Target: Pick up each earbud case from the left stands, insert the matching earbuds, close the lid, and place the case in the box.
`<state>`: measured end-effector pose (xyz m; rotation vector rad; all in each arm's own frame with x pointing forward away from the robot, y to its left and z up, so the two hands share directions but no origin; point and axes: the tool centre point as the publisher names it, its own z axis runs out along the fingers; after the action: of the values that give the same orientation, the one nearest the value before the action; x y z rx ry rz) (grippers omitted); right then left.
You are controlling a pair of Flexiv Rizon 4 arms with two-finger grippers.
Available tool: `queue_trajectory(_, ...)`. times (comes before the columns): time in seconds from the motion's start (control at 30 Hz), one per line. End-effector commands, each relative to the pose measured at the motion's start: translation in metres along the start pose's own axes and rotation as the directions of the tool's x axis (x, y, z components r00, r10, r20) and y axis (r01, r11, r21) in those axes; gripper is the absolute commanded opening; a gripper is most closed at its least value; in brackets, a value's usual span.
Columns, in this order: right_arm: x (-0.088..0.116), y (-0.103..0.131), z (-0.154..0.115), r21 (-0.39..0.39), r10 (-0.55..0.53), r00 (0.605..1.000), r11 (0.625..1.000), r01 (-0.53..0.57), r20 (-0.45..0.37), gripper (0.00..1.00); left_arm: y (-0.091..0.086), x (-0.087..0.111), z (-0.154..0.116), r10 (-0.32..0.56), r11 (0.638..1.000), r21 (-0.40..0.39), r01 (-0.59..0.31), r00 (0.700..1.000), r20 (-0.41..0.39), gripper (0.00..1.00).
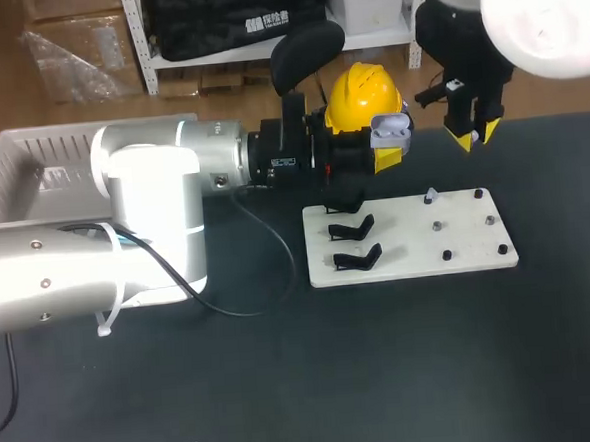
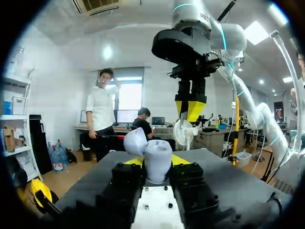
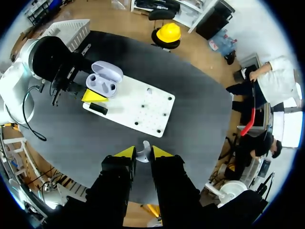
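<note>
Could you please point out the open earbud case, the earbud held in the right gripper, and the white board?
earbud case (image 3: 101, 86), right wrist view, its open base.
earbud (image 3: 143, 151), right wrist view, its white body.
white board (image 1: 463, 239), head view, bare middle.

Right gripper: clamped on a white earbud. Ahead of it: left gripper holding an open, pale earbud case over the edge of a white board.

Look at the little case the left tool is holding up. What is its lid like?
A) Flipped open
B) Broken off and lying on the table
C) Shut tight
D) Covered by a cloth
A: the earbud case gripped in the left tool has its lid tipped back, so the two hollow earbud pockets inside show.
</note>
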<state>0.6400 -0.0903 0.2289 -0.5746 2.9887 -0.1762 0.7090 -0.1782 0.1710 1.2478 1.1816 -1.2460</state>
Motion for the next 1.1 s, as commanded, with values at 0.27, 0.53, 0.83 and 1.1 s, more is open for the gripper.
queue_trajectory(0.27,0.002,0.000,0.000,0.001,0.002,1.000,1.000,-0.002,0.004,0.00,0.001,0.001,0.000,0.001,1.000,0.001,-0.001,1.000,0.002,0.00)
queue_trajectory(0.53,-0.003,-0.002,-0.002,-0.009,0.094,0.996,0.996,-0.094,-0.008,0.00,0.001,0.001,0.000,0.001,1.000,0.001,-0.001,1.000,0.002,0.00)
queue_trajectory(0.83,-0.011,-0.002,-0.022,-0.011,0.476,0.878,0.879,-0.477,-0.049,0.00,0.001,0.001,0.000,0.001,1.000,0.001,-0.001,1.000,0.002,0.00)
queue_trajectory(1.1,-0.013,0.007,-0.033,-0.024,0.637,0.771,0.771,-0.637,0.011,0.00,0.001,0.001,0.000,0.001,1.000,0.001,-0.001,1.000,0.002,0.00)
